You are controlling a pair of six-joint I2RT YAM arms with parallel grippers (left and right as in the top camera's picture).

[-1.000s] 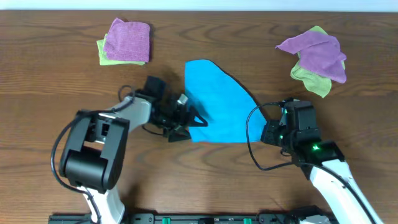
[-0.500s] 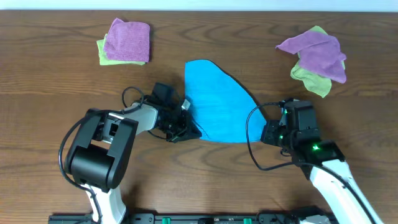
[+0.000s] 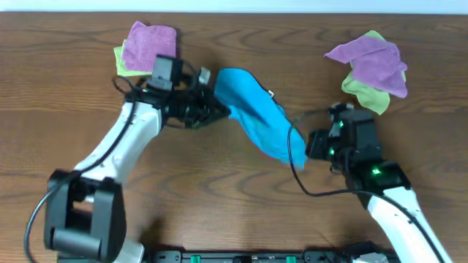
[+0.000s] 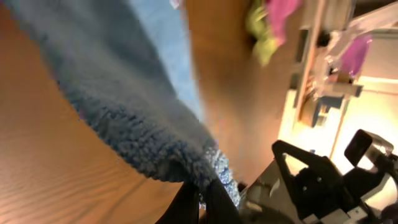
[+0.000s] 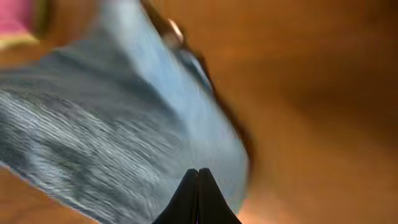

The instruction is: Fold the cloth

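The sky-blue cloth (image 3: 252, 109) hangs bunched in a diagonal band over the middle of the table, lifted between both grippers. My left gripper (image 3: 219, 111) is shut on its left edge; in the left wrist view the fingers (image 4: 202, 193) pinch the fuzzy blue cloth (image 4: 124, 112). My right gripper (image 3: 305, 150) is shut on the cloth's near-right corner. In the right wrist view its fingertips (image 5: 199, 177) are pressed together against the blue cloth (image 5: 112, 137). A small white tag (image 5: 176, 29) shows at the cloth's far edge.
A folded purple cloth on a light green one (image 3: 150, 47) lies at the back left, close behind my left arm. A loose heap of purple and green cloths (image 3: 369, 66) lies at the back right. The wooden table (image 3: 219, 197) shows bare in front.
My left gripper has shut on the cloth's left edge and carried it up and toward the back. The flat cloth is now a raised diagonal band. My right gripper moved slightly back.
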